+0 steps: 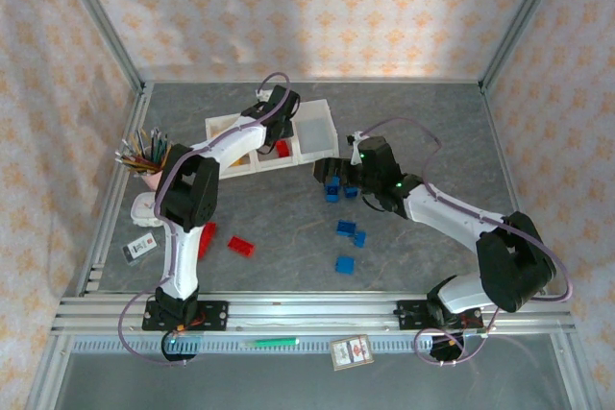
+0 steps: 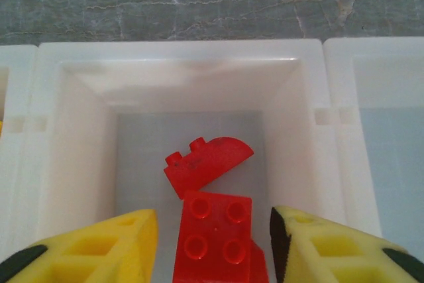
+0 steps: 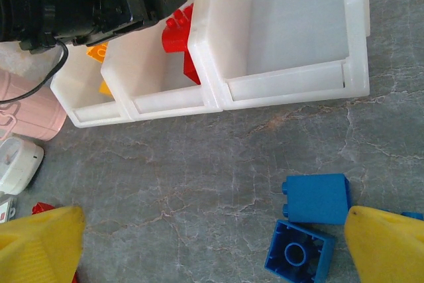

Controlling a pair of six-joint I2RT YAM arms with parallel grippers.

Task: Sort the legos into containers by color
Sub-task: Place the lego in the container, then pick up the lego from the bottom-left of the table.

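- Three containers (image 1: 306,132), two grippers; report the status of each gripper.
- Left gripper (image 2: 213,220): stationed directly over the middle bin (image 2: 179,51), pointing down into it; jaws apart, with a visible gap on each side of the square red brick (image 2: 213,233) between them; nothing is clamped. That brick appears to rest in the bin, just beside a rounded red brick (image 2: 209,164); by judgement, red is assigned to this bin and the release is complete.
- And the right?
- Right gripper (image 3: 213,217): well above the table (image 3: 199,157), jaws spread wide, holding nothing; two blue bricks (image 3: 317,198) lie just beside each other between the fingers, nearer the right-hand one; the wide spread suits straddling a brick before closing.
- Where do the legos stand overall?
- Orange bricks (image 3: 101,51) are in the left bin (image 3: 99,114); red in the middle; the right bin (image 3: 298,24) shows no brick, so it is presumably reserved for blue. In the top view, more blue bricks and two red bricks (image 1: 240,246) lie on the table, well apart from the containers; sorting is judged partly done.
- Hazard?
- The paired blue bricks sit close; closing on one may drag the other; centre on a single brick first.
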